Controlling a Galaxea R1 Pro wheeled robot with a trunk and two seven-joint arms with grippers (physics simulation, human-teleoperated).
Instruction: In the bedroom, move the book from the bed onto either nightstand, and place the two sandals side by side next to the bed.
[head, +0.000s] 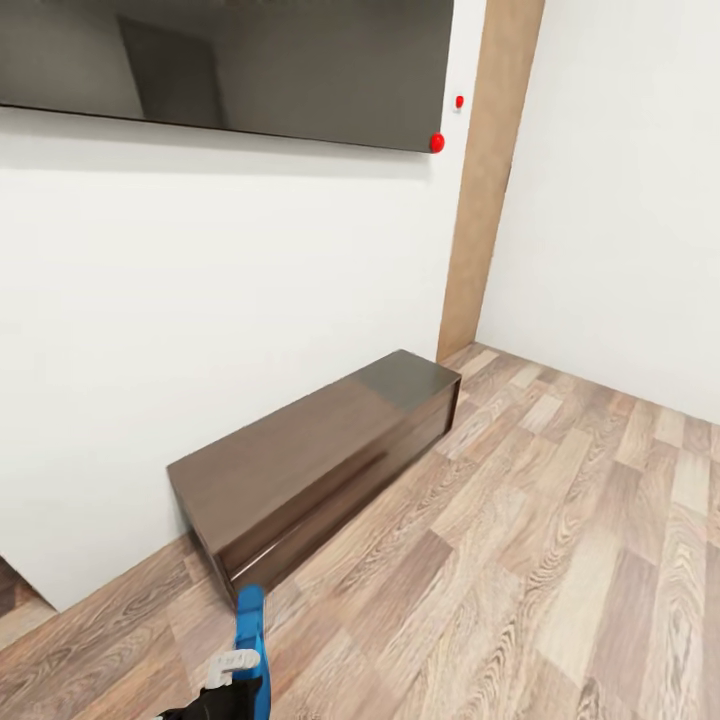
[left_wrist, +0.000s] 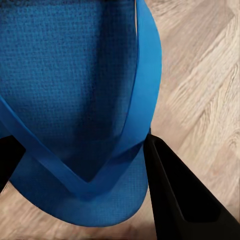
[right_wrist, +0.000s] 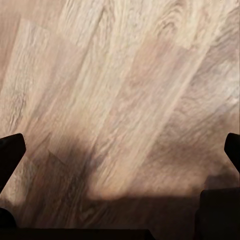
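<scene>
— Nearest the head camera, at six o'clock in its picture, what is seen?

— One blue sandal (head: 250, 640) is seen standing up from the left claw (head: 232, 668), above the wood-plank floor (head: 520, 560). Pale fittings of the claw are visible just beside the blue strip.

— How is that claw described from its own wrist camera?

— The sandal (left_wrist: 75, 100) is clamped between the dark fingers (left_wrist: 175, 195): one finger is pressed against the sole's edge, the other is glimpsed at the opposite rim. Thin blue straps are seen meeting in a V on the textured sole, with floor planks behind.

— And the right claw?

— Its fingertips (right_wrist: 10, 152) are seen far apart at opposite edges of the right wrist view, with nothing held between them. Bare planks (right_wrist: 130, 90) and a dark shadow are shown below.

— What else is shown ahead?

— A low dark brown cabinet (head: 310, 465) with a glossy top is seen at the centre, set against a white wall (head: 200, 280). A dark panel (head: 230, 60) is mounted on that wall at twelve o'clock, with two small red knobs (head: 437, 142) at its corner. A tan wooden strip (head: 490, 180) is seen running up the wall at one o'clock.
</scene>
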